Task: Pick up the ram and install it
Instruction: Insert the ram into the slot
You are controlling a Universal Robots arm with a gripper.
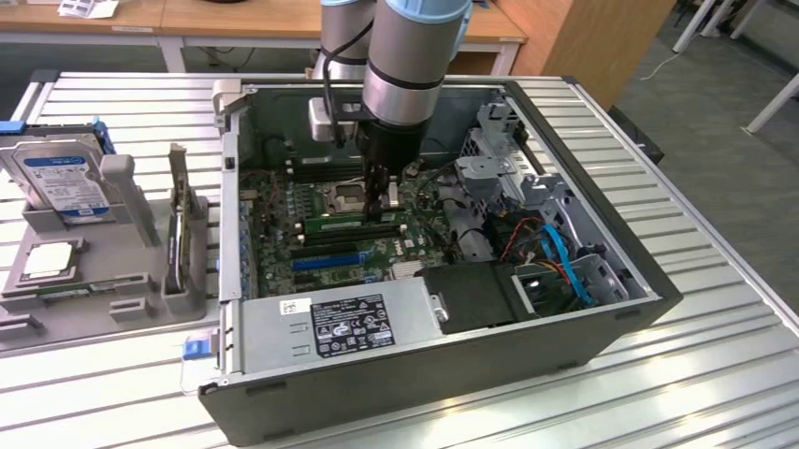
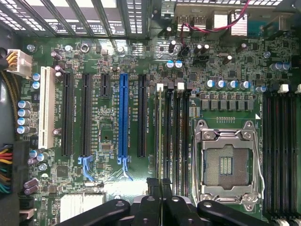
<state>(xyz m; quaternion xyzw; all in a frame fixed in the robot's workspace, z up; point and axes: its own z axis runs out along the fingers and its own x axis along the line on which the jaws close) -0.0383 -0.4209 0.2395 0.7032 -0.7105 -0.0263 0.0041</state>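
The ram point(image 1: 343, 223) is a long green stick standing on edge in a memory slot of the motherboard point(image 1: 281, 220) inside the open computer case point(image 1: 413, 374). My gripper point(image 1: 380, 217) reaches straight down into the case, and its dark fingers come down onto the ram's top edge near one end. In the wrist view the ram point(image 2: 160, 136) shows edge-on as a thin line in the memory slot nearest the blue slot. The gripper point(image 2: 161, 186) is shut, with its fingertips point(image 2: 155, 184) pressed together over that line. Its near end is hidden under the fingers.
An empty processor socket point(image 2: 225, 165) lies beside the memory slots, with more black slots point(image 2: 280, 150) past it. A power supply point(image 1: 337, 323) fills the case's front. On the exterior view's left, a grey rack point(image 1: 125, 271) holds a hard drive point(image 1: 56, 182) and a silver processor chip point(image 1: 48, 260).
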